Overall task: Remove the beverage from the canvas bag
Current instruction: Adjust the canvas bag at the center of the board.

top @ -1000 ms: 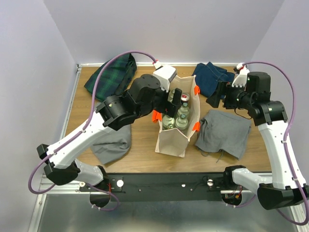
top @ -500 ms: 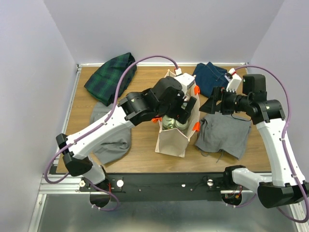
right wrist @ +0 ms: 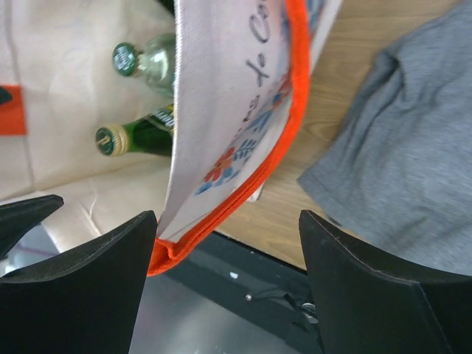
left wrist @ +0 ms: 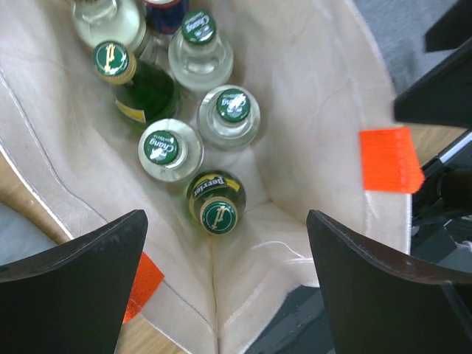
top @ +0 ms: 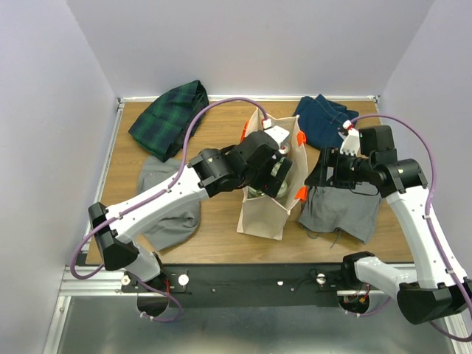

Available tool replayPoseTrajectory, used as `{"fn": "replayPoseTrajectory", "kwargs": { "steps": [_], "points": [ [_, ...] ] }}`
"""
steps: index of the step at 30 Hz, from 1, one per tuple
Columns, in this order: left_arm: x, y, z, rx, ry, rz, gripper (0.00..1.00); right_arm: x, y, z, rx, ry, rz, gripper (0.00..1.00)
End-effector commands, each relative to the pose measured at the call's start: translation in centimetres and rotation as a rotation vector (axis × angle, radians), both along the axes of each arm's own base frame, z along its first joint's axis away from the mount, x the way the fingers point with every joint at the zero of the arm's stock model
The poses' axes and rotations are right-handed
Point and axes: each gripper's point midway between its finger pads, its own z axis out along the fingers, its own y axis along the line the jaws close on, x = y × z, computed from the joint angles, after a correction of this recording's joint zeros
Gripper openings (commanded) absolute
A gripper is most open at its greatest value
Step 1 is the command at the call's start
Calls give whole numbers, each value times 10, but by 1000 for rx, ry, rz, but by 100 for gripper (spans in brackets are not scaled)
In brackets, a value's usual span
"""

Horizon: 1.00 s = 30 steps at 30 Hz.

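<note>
The canvas bag (top: 262, 214) stands upright mid-table with orange handles (top: 299, 193). Inside it stand several beverage bottles: a green one with a gold-edged cap (left wrist: 217, 209), clear ones with green caps (left wrist: 164, 147), and another green one (left wrist: 116, 62). My left gripper (left wrist: 225, 221) hangs open over the bag's mouth, its fingers wide and apart from every bottle. My right gripper (right wrist: 227, 221) is open at the bag's right side. The printed bag wall (right wrist: 228, 96) and its orange-trimmed edge (right wrist: 284, 140) pass between its fingers, close to the left one.
A plaid cloth (top: 171, 118) lies back left and a denim piece (top: 324, 122) back right. Grey cloths lie left (top: 166, 214) and right (top: 343, 203) of the bag. The black arm rail (top: 258, 280) runs along the near table edge.
My left arm has come down over the bag's mouth. My right gripper has moved left and down onto the bag's right wall, its jaws narrowing.
</note>
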Motion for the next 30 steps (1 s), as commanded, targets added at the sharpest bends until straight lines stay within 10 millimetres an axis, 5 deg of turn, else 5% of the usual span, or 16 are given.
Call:
{"fn": "replayPoseTrajectory", "kwargs": {
  "steps": [1,13,17,30],
  "points": [
    [12,11,15,-75,-14,84,99,12,-13,-2,-52,-48,-99,86],
    [-3,6,-6,-75,102,-14,89,-17,-4,-27,-46,93,5,82],
    [-11,11,-24,-38,151,-28,82,-26,7,-23,12,101,61,82],
    [-47,28,-36,-58,235,-105,73,-42,25,-29,76,145,179,83]
  ]
}}
